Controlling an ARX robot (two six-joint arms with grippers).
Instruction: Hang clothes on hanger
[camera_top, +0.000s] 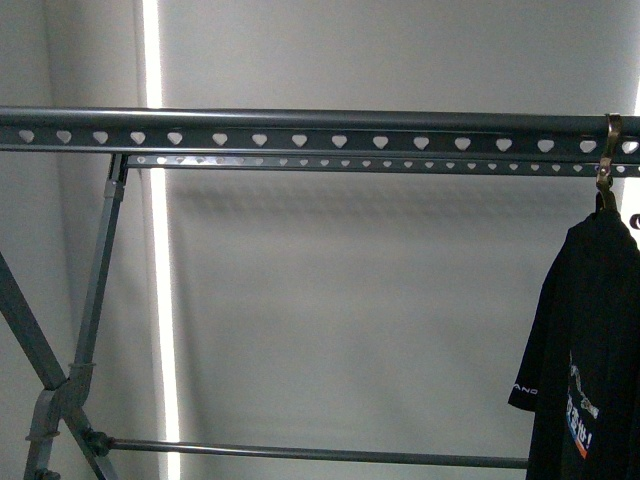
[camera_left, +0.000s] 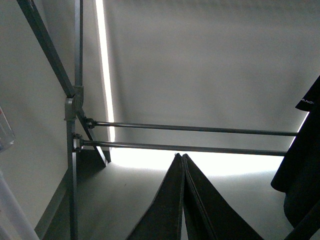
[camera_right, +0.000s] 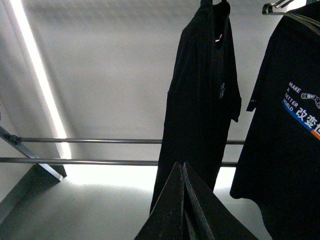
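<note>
Rail: hanger rack (camera_top: 300, 131), a grey bar punched with heart-shaped holes, set high across the front view so that garments fall free of the lower cross-rods (camera_top: 320, 455).

Hook: brass-coloured hook (camera_top: 610, 150) passed over the rail at its far right end; it carries the load of the shirt below it.

Shirt on rail: black T-shirt (camera_top: 590, 350), already suspended from the hook, hanging straight down, printed side partly turned from the front camera.

Shirt, right wrist view: one T-shirt (camera_right: 200, 100) hangs beyond and above the right fingers (camera_right: 182, 200); a second printed T-shirt (camera_right: 285, 140), lettered "MAKE A BETTER WORLD", hangs beside it on a wire hanger (camera_right: 290, 12). Which of the two is the shirt of the front view cannot be told.

Right fingers: pressed together, tips meeting, nothing between them; shirts apart from them.

Left fingers: left fingers (camera_left: 183, 200) likewise pressed together and empty; a black sleeve edge (camera_left: 302, 165) hangs off to their side, untouched.

Stage (judged): hanging appears complete, since the garments bear on the rail alone and neither arm supports them.
</note>
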